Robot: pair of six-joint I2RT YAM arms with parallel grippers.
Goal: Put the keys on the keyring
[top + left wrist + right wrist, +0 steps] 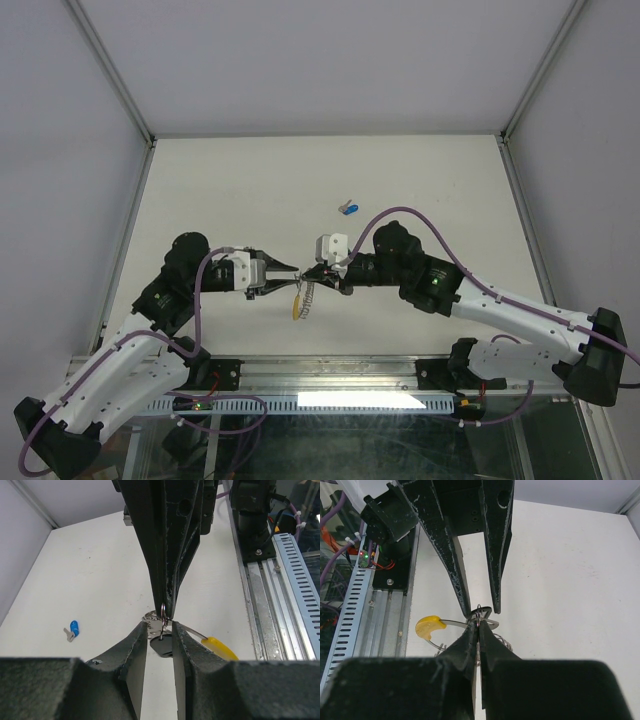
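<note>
My right gripper [312,273] is shut on the keyring's thin silver wire [478,650], seen edge-on between its fingers, with a small loop at its tip [163,612]. My left gripper [290,270] is open. Its fingers [457,575] stand either side of that tip and hold nothing. The keyring [303,300], a ribbed silver ring with a yellow segment [220,647], sits just under both tips, and its thin wire [452,622] runs up to them. The blue-headed key [349,208] lies alone on the table, also seen in the left wrist view [73,629].
The white table [220,190] has walls at the left, back and right. A metal rail with cable ducts [330,385] runs along the near edge behind both arms. A dark oval patch [162,647] shows beneath the left fingers.
</note>
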